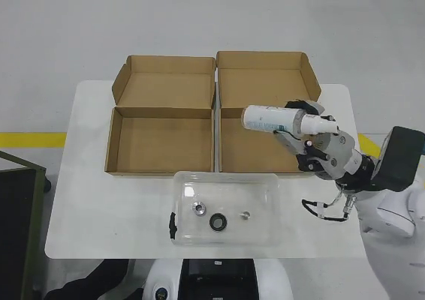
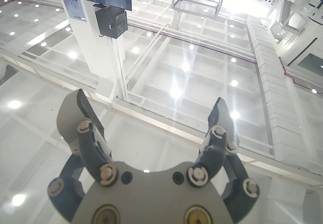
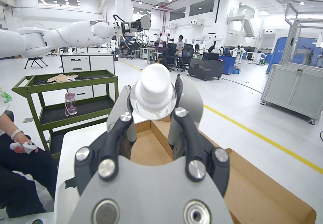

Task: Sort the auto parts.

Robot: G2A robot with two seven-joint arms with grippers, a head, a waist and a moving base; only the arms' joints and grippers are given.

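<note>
My right gripper (image 1: 301, 124) is shut on a white cylindrical bottle (image 1: 271, 118) and holds it on its side above the right cardboard box (image 1: 265, 154). In the right wrist view the bottle's white cap (image 3: 154, 83) sits between the fingers (image 3: 188, 99), with the box (image 3: 252, 184) below. The left cardboard box (image 1: 160, 142) is open beside it. A clear plastic tray (image 1: 265, 184) in front of the boxes holds a metal nut (image 1: 197, 208), a black ring (image 1: 218, 222) and a small metal piece (image 1: 245, 216). My left gripper (image 2: 149, 95) is open, empty and pointed at the ceiling.
A green cart (image 1: 2, 202) stands off the table's left side, also in the right wrist view as the cart (image 3: 65, 99). The left arm (image 3: 75, 33) is raised high, away from the table. Bare white tabletop (image 1: 85, 210) lies left of the tray.
</note>
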